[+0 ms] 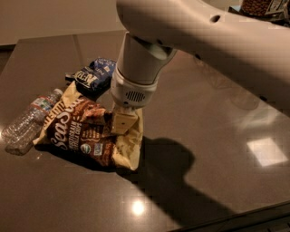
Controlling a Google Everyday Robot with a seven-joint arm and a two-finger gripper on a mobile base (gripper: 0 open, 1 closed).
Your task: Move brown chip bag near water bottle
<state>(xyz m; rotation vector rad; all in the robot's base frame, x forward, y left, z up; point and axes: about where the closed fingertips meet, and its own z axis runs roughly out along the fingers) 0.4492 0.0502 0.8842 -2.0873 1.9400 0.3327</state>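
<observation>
The brown chip bag [84,136], crinkled with cream edges and white "Sea Salt" lettering, lies on the dark table [217,118] at the left. My gripper [122,123] comes down from the big white arm onto the bag's right part and is opening. The cream edge bunches up around the fingers. The water bottle [28,124], clear with a white cap, lies on its side right beside the bag's left edge, touching or almost touching it.
A smaller dark blue snack bag [94,76] lies just behind the chip bag, close to the arm's wrist. Some items [265,7] stand at the far right back corner. The table's front edge runs along the bottom right.
</observation>
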